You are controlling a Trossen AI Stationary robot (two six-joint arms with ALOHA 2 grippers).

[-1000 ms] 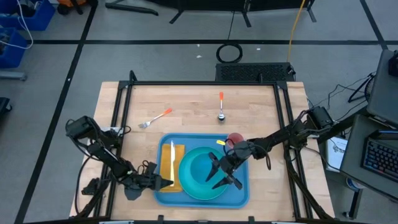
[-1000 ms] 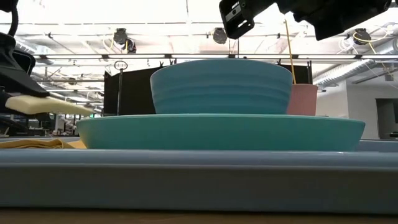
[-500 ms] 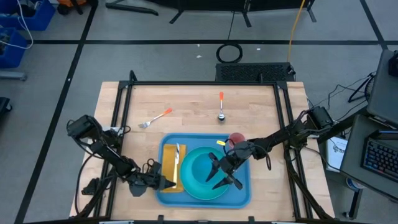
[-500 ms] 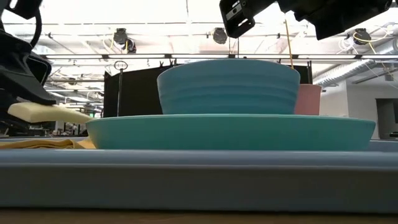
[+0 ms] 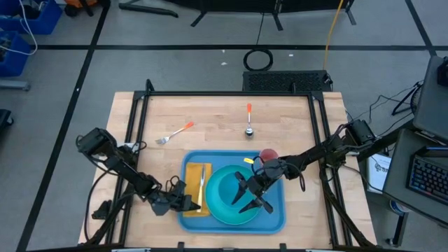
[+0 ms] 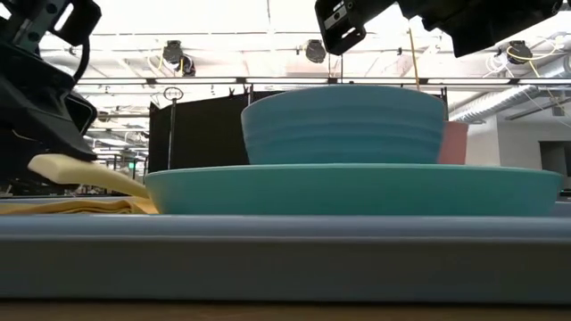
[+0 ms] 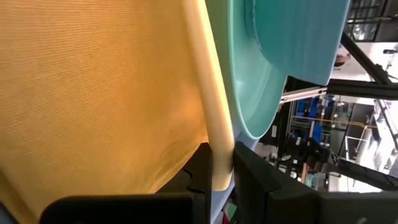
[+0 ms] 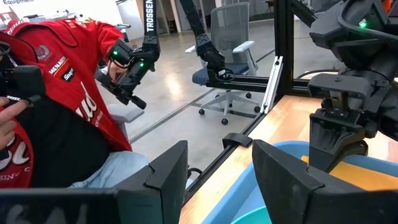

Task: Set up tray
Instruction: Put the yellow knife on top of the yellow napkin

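Observation:
The blue tray carries a yellow napkin on its left part and a teal plate with a teal bowl on it. A cream utensil lies over the napkin. My left gripper sits at the tray's near-left corner, shut on that utensil. My right gripper hovers open over the bowl, touching nothing. A pink cup stands at the tray's far right corner. My left gripper pinches the cream utensil's near end between its two fingers. It comes in low from the table's left. The utensil slants down away from the fingers, and its far end rests on the napkin.
An orange-handled fork and an orange-handled spoon lie on the bare wood beyond the tray. A black frame borders the table. A person in red sits beyond the table's edge.
My left gripper has moved toward the table's right, and the tray with plate, bowl, napkin and cup has slid right with it. The cream utensil, first held level above the napkin, has tipped so that its far end is down on the napkin.

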